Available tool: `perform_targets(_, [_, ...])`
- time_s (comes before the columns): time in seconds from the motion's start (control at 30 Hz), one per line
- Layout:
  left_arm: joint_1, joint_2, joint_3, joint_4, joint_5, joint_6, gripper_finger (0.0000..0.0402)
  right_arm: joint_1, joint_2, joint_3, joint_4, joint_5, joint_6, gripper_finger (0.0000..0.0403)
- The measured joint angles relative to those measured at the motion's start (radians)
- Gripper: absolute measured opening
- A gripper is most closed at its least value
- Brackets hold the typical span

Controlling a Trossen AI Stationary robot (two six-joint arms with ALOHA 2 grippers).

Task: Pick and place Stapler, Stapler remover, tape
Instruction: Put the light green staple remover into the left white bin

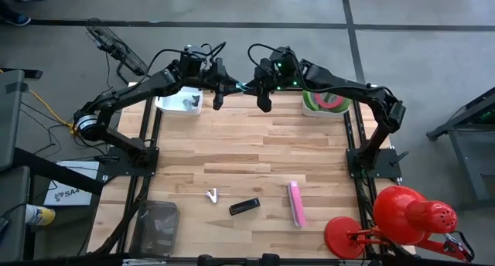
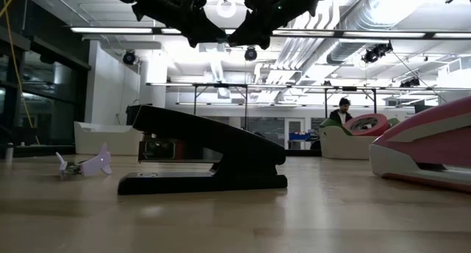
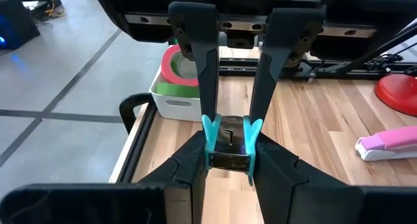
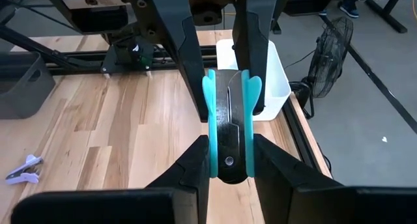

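We look straight down on a pale wooden table standing on a grey floor, with a red desk lamp at its near right corner and a dark grey bin at its near left. Both arms reach in to the middle of the far edge, where the left gripper and the right gripper meet tip to tip above the wood. A white tray sits at the far left, and a second tray holding rolls of tape at the far right. Near the front edge lie a lavender staple remover, a black stapler and a pink stapler, each apart from the others. From table height we see the black stapler large in front, the remover to its left, the pink stapler at the right edge, both grippers high overhead, and a person far back in the room. Past the left wrist's fingers, a small black tool sits clamped between them, with teal pads pressing its sides. From the right wrist, that arm's fingers are likewise clenched on the same tool, held in the air. We cannot tell exactly what the tool is.
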Motion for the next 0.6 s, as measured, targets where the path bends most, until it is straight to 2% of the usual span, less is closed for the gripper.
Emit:
perform_targets(0.07, [0.000, 0.000, 0.000, 0.000, 0.000, 0.000, 0.0091, 0.000, 0.000, 0.000, 0.000, 0.001, 0.000, 0.0084])
perform_targets(0.23, [0.000, 0.001, 0.000, -0.002, -0.037, -0.003, 0.0087, -0.003, -0.006, 0.000, -0.006, 0.027, 0.046, 0.0167])
perform_targets(0.33, [0.000, 0.001, 0.000, -0.001, -0.064, -0.002, 0.0087, -0.003, -0.017, 0.000, -0.018, 0.030, 0.066, 0.0200])
perform_targets(0.47, [0.000, 0.001, 0.000, -0.001, -0.115, -0.002, 0.0087, -0.002, -0.035, 0.000, -0.055, 0.042, 0.062, 0.0212])
perform_targets(0.6, [0.000, 0.001, 0.000, -0.009, -0.206, -0.002, 0.0087, -0.003, -0.065, 0.000, -0.105, 0.118, 0.059, 0.0210])
